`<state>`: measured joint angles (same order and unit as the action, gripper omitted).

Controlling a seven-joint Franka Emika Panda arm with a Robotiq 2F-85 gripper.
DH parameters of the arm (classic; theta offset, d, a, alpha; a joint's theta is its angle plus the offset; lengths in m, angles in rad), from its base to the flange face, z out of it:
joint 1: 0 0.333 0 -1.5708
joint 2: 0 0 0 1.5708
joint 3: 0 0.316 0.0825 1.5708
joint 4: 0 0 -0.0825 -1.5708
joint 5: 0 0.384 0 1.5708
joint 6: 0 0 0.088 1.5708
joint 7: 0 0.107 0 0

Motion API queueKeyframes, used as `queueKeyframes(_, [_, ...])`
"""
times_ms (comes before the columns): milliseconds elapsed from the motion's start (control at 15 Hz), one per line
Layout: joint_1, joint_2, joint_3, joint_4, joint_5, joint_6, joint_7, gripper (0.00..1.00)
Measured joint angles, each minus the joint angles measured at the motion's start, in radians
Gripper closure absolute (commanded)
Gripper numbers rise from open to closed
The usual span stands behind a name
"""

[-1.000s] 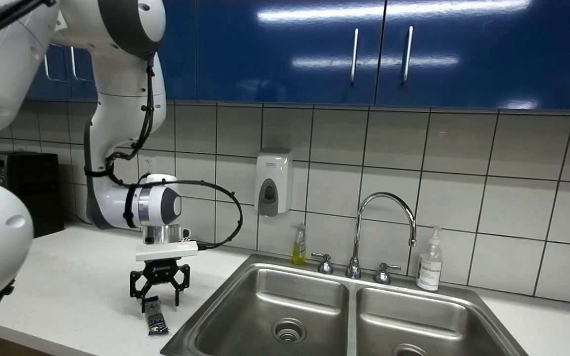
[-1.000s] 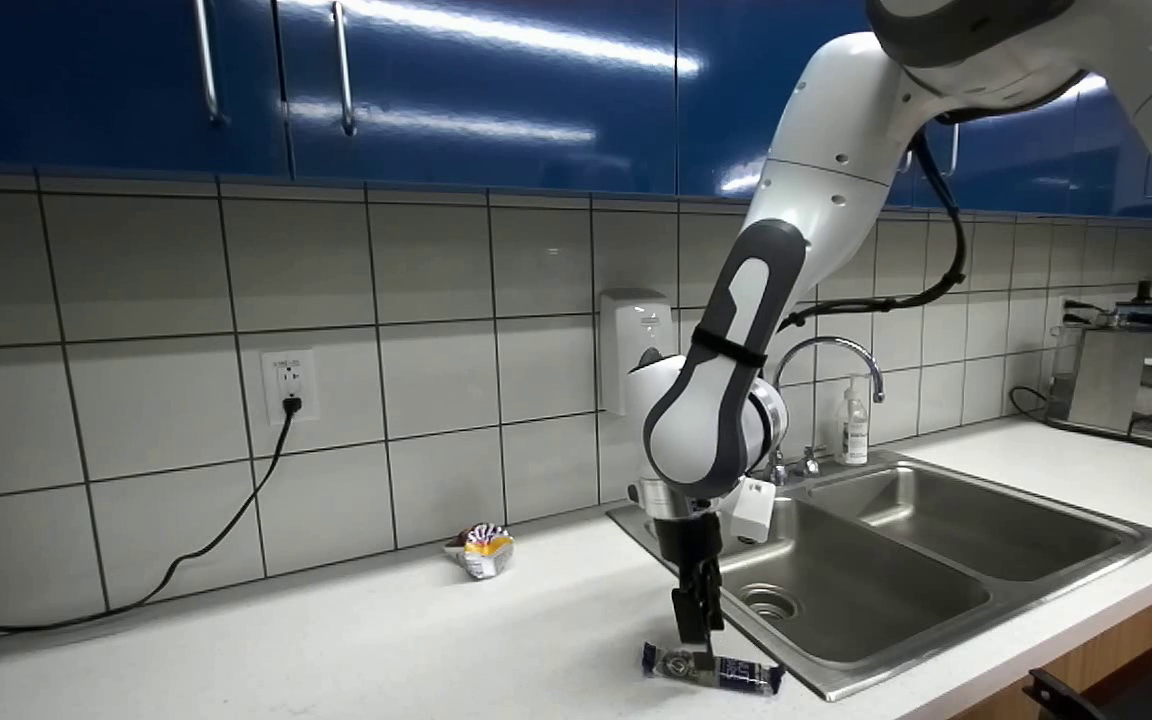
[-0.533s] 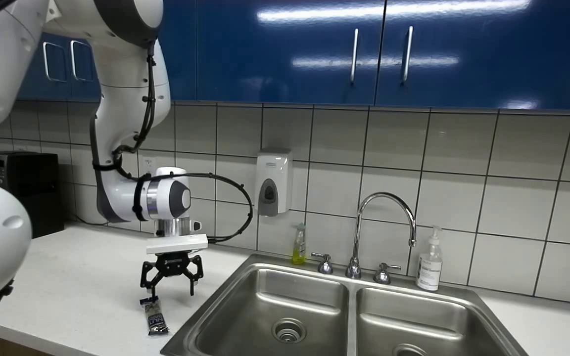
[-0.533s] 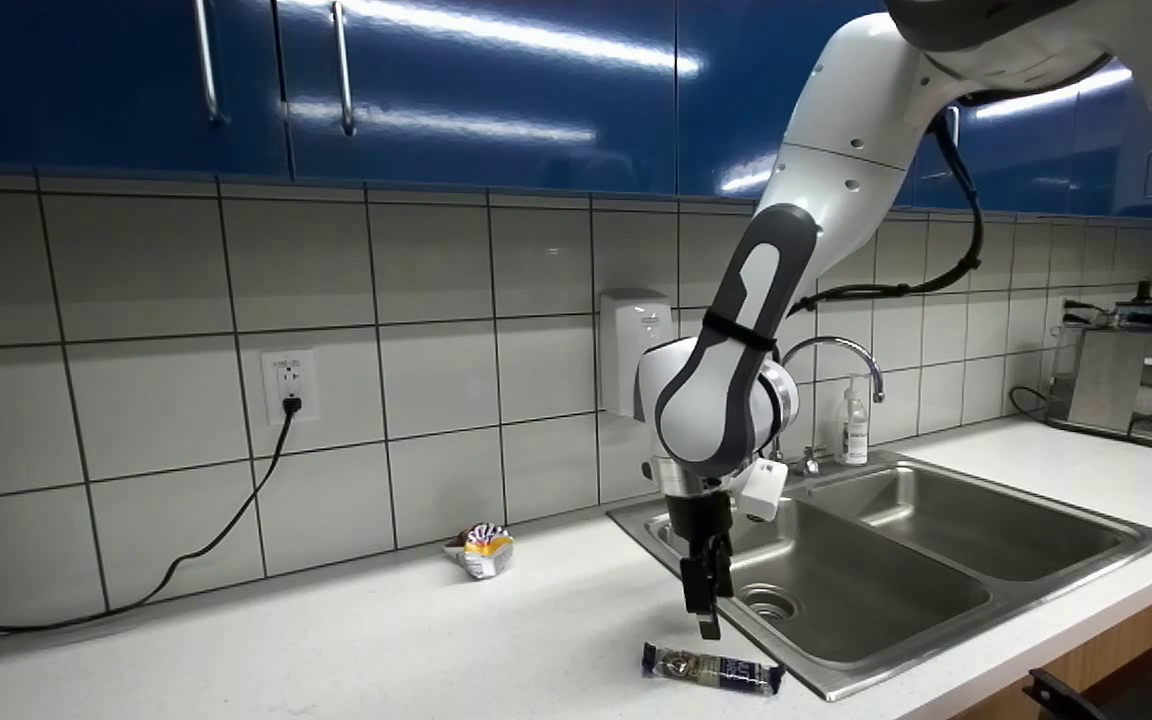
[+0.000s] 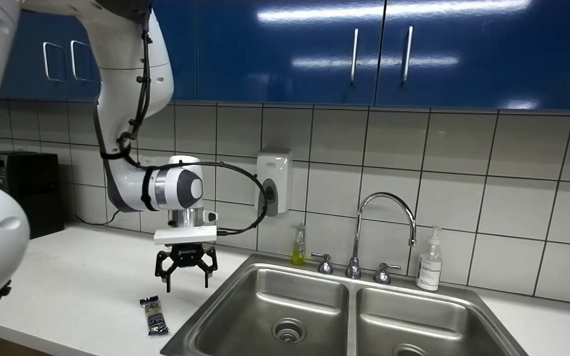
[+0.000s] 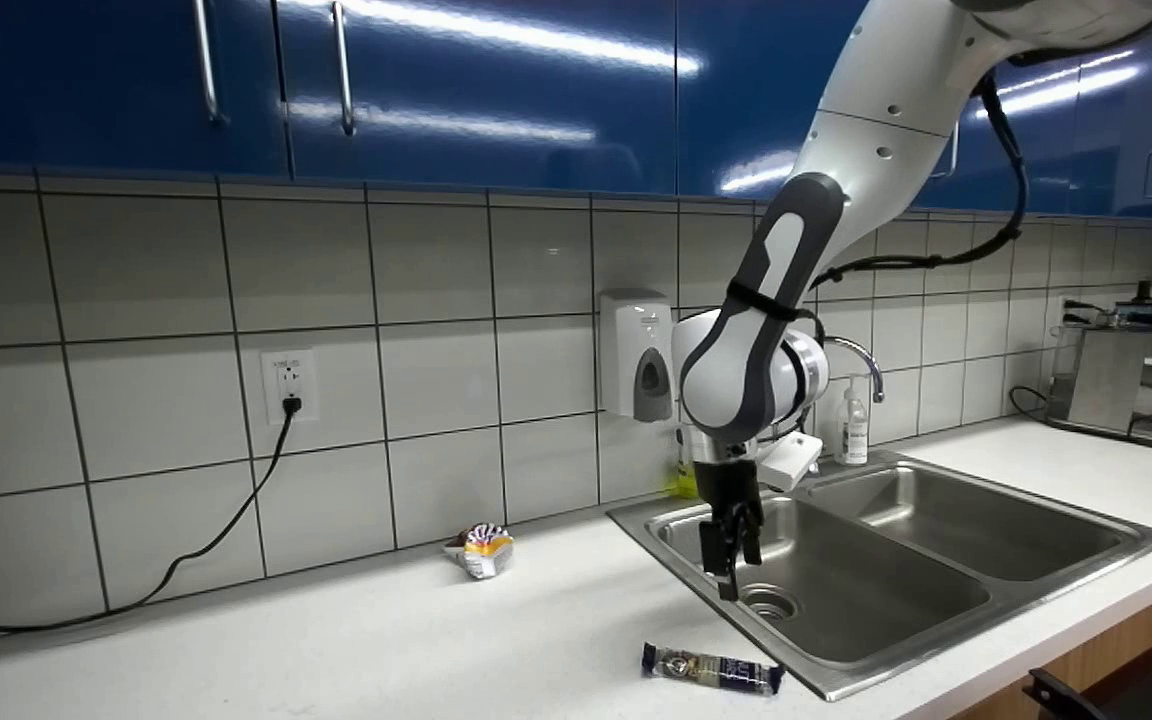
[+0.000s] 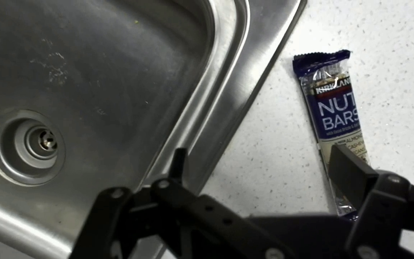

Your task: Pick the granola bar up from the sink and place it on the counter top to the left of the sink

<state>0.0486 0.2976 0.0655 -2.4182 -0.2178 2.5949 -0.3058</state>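
Observation:
The granola bar, a slim dark-blue and clear packet, lies flat on the counter top, just left of the sink. In an exterior view the bar rests close to the steel rim, apart from it. My gripper hangs above the counter, higher than the bar and farther back, its fingers wide apart with nothing between them. From the wrist view the gripper stands open; one finger covers part of the bar, while the opposite one overlaps the sink rim.
A curved chrome faucet rises behind the basins, with a green-yellow bottle and a pump bottle beside it. A crumpled foil packet sits by the tiled wall. A black appliance occupies the counter's far end.
From low over the bar, my gripper has risen and moved back and toward the sink side, its fingers spreading slightly wider. The bar has stayed in place on the counter.

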Motion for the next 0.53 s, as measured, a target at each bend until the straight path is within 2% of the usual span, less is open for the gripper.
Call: queueKeyframes(533, [-0.011, -0.084, -0.089, -0.078, -0.001, -0.001, 0.077, 0.0])
